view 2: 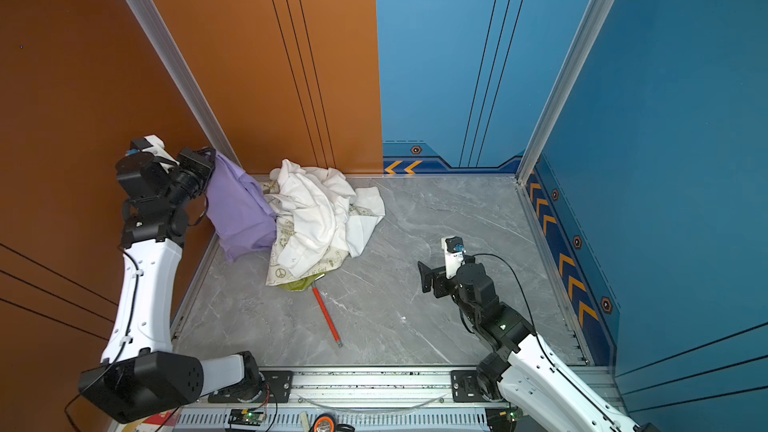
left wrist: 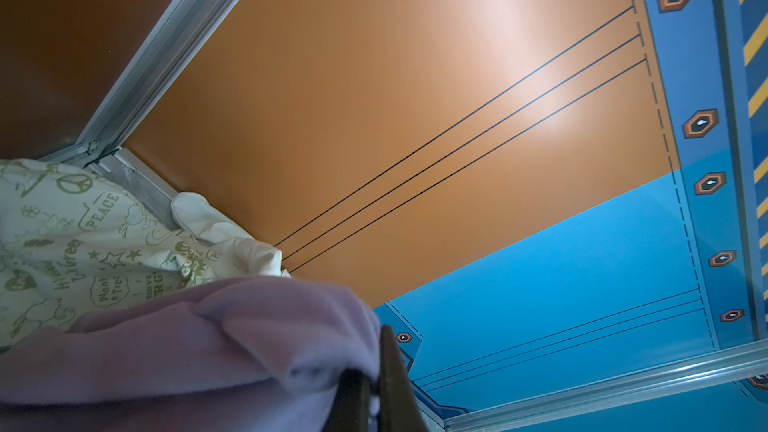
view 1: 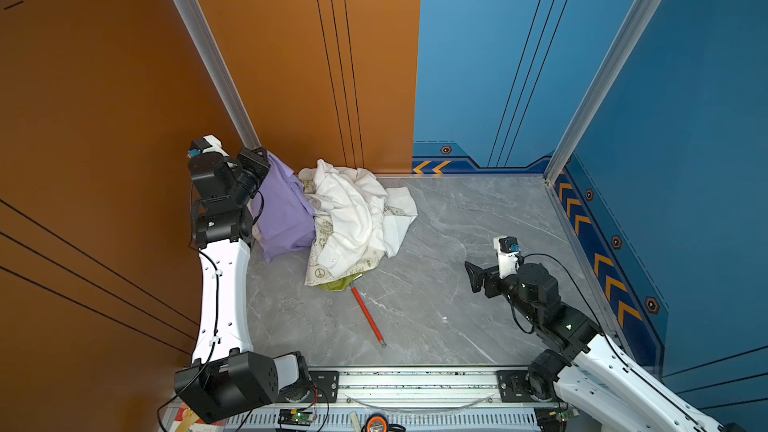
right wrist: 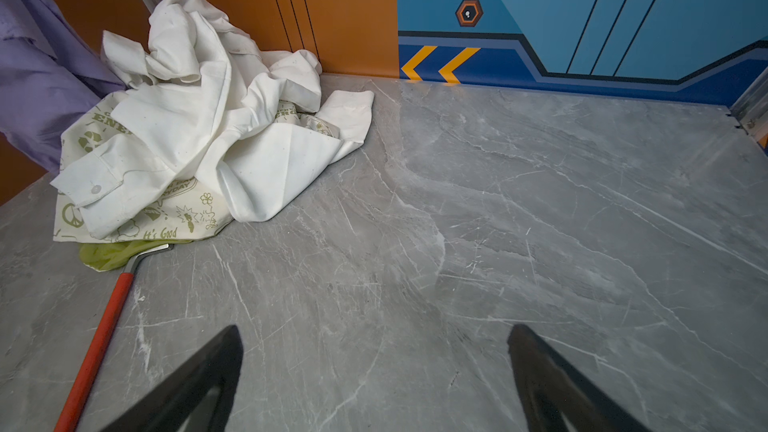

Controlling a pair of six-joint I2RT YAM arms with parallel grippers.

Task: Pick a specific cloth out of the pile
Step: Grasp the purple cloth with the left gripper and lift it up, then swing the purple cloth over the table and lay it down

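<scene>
The lavender cloth point(view 1: 282, 209) point(view 2: 241, 209) hangs from my left gripper point(view 1: 266, 160) point(view 2: 212, 157), raised at the back-left corner. Its lower end hangs above the table beside the pile. In the left wrist view the left gripper point(left wrist: 376, 351) is shut, with the cloth point(left wrist: 187, 347) pinched between the dark fingers. The pile point(view 1: 353, 209) point(view 2: 316, 209) point(right wrist: 199, 110) is a crumpled white shirt lying on cream cloth with green print point(view 1: 328, 272) point(left wrist: 62, 234), just right of the lavender cloth point(right wrist: 33, 89). My right gripper point(view 1: 473, 276) point(view 2: 424, 278) point(right wrist: 374, 338) stands open over bare table at the right, with nothing between its fingers.
A red-handled tool point(view 1: 368, 317) point(view 2: 326, 317) point(right wrist: 95, 347) lies on the grey marble table point(view 1: 457, 222), its metal end under the pile's olive-green edge point(right wrist: 108, 255). Orange and blue walls close in the back and both sides. A metal rail point(view 1: 415, 384) runs along the front.
</scene>
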